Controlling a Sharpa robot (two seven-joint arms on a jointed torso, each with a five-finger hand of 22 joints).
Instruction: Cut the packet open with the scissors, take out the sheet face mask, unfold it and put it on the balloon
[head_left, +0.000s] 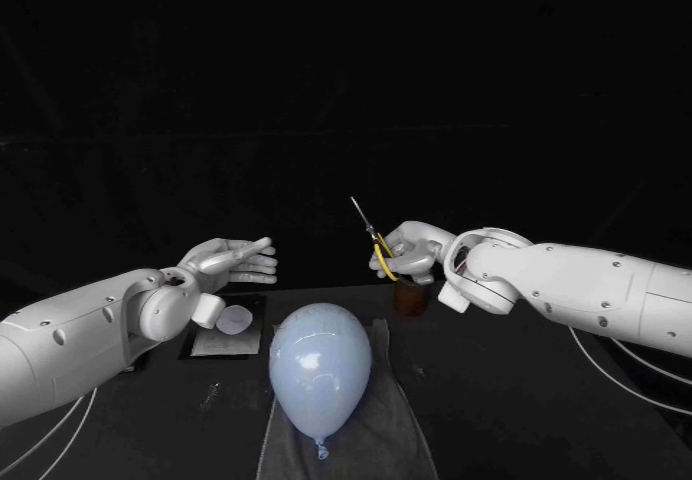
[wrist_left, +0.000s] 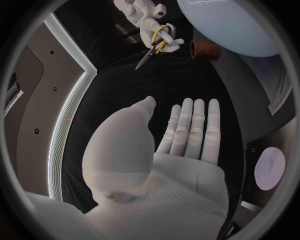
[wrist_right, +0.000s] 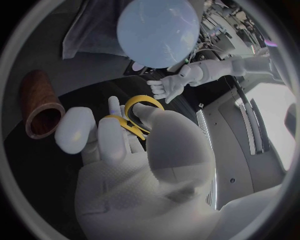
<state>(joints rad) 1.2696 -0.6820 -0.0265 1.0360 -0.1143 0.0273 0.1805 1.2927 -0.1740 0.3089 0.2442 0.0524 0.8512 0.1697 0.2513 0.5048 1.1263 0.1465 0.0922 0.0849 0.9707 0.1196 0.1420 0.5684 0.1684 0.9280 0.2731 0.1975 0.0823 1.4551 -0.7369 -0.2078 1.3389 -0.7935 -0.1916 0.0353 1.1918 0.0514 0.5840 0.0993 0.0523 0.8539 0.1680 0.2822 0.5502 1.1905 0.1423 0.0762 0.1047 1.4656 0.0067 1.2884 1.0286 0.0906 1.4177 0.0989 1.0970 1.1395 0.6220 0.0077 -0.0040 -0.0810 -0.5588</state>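
While our right robot hand (head_left: 411, 250) gripped the scissors (head_left: 372, 238), left robot hand (head_left: 231, 262) spread empty, we risked blades nicking the balloon (head_left: 320, 365).

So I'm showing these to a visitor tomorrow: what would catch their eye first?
The big pale blue balloon, lying on a grey cloth, front and centre. Then the right hand, up behind it, holding yellow-handled scissors blades up, with the left hand empty, fingers apart, opposite.
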